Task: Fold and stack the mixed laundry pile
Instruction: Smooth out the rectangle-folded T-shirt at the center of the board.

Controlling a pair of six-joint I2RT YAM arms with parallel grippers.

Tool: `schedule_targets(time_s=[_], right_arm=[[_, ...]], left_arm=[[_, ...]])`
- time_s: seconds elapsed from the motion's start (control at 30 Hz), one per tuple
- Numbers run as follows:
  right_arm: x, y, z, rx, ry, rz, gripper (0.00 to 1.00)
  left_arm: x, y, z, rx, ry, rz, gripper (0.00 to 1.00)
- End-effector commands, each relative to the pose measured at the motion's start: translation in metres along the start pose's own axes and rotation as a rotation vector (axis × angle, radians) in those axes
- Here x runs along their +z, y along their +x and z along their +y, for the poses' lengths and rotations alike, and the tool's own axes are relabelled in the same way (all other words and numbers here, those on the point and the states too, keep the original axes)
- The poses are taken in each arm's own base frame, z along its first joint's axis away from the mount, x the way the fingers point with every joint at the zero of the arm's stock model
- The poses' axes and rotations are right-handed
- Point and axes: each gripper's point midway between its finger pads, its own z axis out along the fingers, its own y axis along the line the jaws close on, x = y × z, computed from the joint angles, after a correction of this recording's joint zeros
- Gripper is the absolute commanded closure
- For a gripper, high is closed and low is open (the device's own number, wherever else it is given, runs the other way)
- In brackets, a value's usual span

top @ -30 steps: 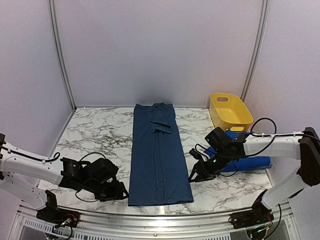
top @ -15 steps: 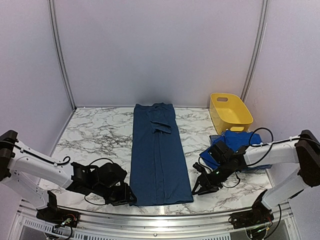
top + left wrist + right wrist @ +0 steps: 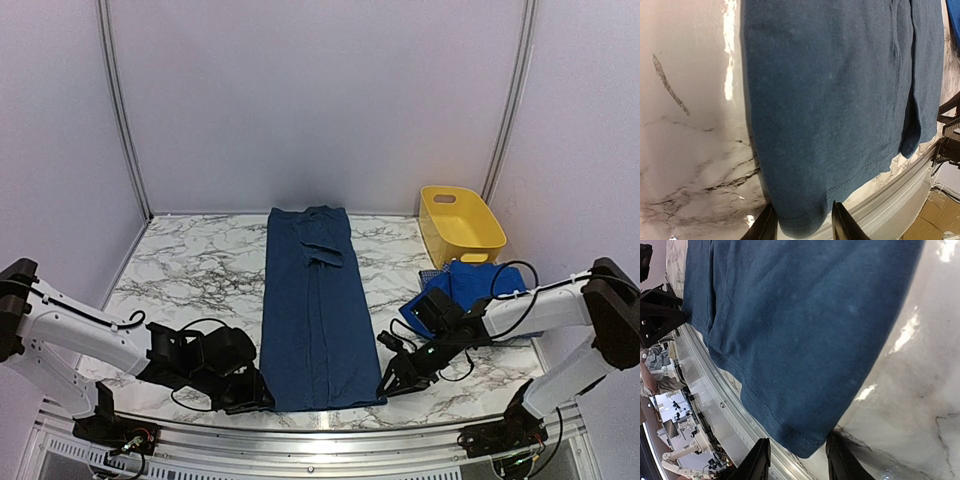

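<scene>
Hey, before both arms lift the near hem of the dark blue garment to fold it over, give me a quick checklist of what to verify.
1. Left gripper straddles the near left corner of the dark blue garment: ok.
2. Right gripper straddles the near right corner: ok.
3. Both corners actually pinched between the fingers: cannot tell.
4. Garment lies flat and straight on the table: ok.
5. Fold path toward the far end is free, with the yellow tub and the bright blue garment off to the right side: ok.
</scene>
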Motion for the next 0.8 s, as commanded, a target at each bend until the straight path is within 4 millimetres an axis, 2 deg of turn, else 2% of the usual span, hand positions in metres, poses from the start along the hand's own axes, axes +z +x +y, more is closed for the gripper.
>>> schedule_targets(time_s=[0.0,0.07,0.17,0.23,0.3,0.37,0.53,0.63,0.67,0.7,0.77], right_arm=[[0.013,0.016,-0.010,0.019,0.042,0.053,0.62],[0.016,0.019,-0.009,0.014,0.046,0.068,0.64],[0.019,0.022,-0.003,-0.005,0.041,0.080,0.70],[0.019,0.023,0.002,-0.016,0.034,0.082,0.79],[0.018,0.026,0.006,-0.028,0.031,0.086,0.93],[0.016,0.028,0.009,-0.044,0.046,0.087,1.00],[0.010,0.030,0.018,-0.072,0.044,0.074,1.00],[0.008,0.030,0.018,-0.075,0.055,0.071,1.00],[0.008,0.030,0.018,-0.074,0.053,0.074,1.00],[0.008,0.031,0.019,-0.074,0.047,0.079,0.99],[0.007,0.034,0.020,-0.068,0.047,0.093,0.76]], left_arm=[[0.006,0.013,0.005,0.021,-0.062,0.046,0.60],[0.009,0.015,-0.001,0.042,-0.059,0.055,0.62],[0.013,0.020,-0.001,0.057,-0.074,0.072,0.70],[0.011,0.021,-0.002,0.063,-0.073,0.072,0.78],[0.009,0.023,-0.004,0.071,-0.072,0.072,0.84],[0.007,0.025,-0.007,0.087,-0.071,0.069,0.89],[0.004,0.028,-0.009,0.113,-0.076,0.065,0.98],[0.003,0.027,-0.009,0.111,-0.077,0.061,0.96],[0.003,0.027,-0.009,0.109,-0.079,0.060,0.93],[0.001,0.026,-0.009,0.106,-0.078,0.055,0.85],[-0.005,0.026,-0.007,0.094,-0.072,0.048,0.66]])
